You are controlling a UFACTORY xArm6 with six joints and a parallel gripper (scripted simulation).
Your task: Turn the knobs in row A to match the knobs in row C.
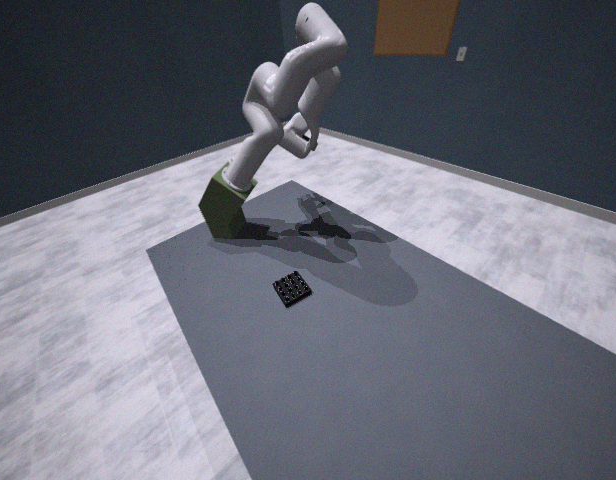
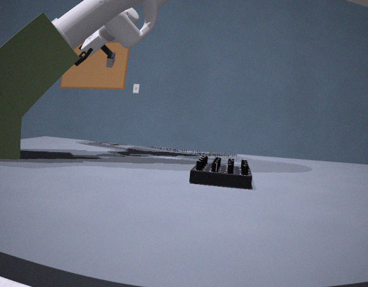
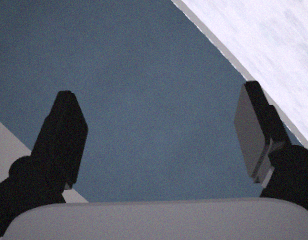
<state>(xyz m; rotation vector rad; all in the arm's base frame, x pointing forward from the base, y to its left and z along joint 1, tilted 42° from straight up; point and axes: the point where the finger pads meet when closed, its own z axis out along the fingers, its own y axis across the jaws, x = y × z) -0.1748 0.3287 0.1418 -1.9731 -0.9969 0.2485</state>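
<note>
The knob box (image 1: 292, 288) is a small black square box with rows of black knobs. It stands on its feet on the grey table, a short way in front of the arm's base; the exterior view shows it too (image 2: 221, 173). The knob lines and marks are too small to read. My gripper (image 2: 96, 58) is open and empty. It hangs high in the air near the arm's base, far from the box. In the wrist view the two dark fingers stand wide apart, with only blue wall and pale floor between them.
The green pedestal (image 1: 224, 202) carries the arm at the table's back edge. The white arm (image 1: 287, 87) is folded up above it. An orange panel (image 1: 416, 25) hangs on the far wall.
</note>
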